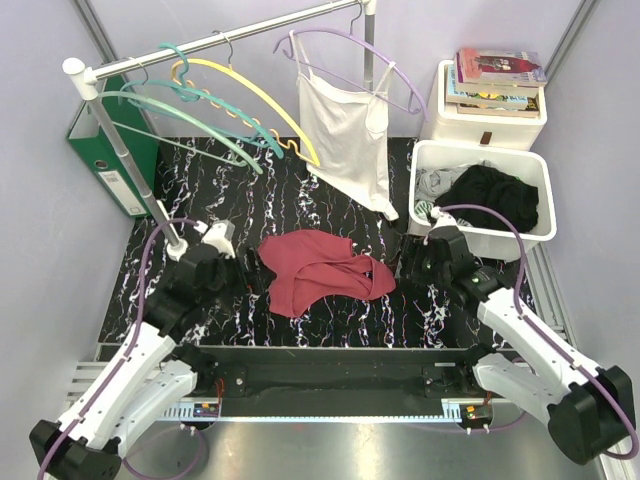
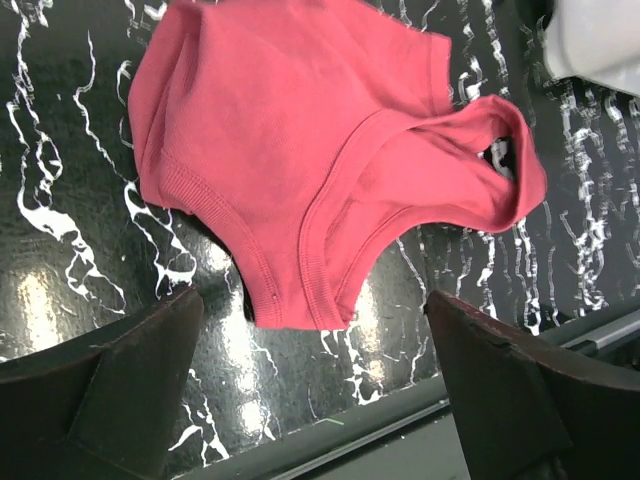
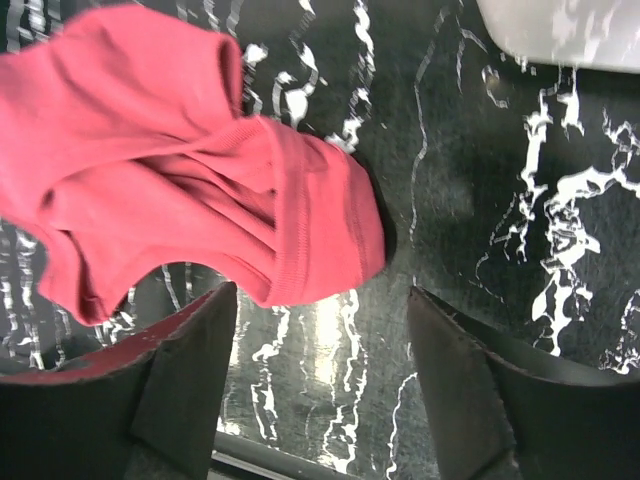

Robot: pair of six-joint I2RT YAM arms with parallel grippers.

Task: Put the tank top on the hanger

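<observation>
Loosely, tank top (image 1: 322,268) heaped on table (image 1: 215,190), left gripper (image 2: 312,305), right gripper (image 3: 320,295) spread beside its edges

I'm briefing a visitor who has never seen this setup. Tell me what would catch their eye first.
The maroon tank top stands out first, lying crumpled in the middle of the black marbled table, with the left gripper and right gripper open on either side of it. Next comes the rail at the back, where the yellow hanger hangs bare beside a white camisole.
</observation>
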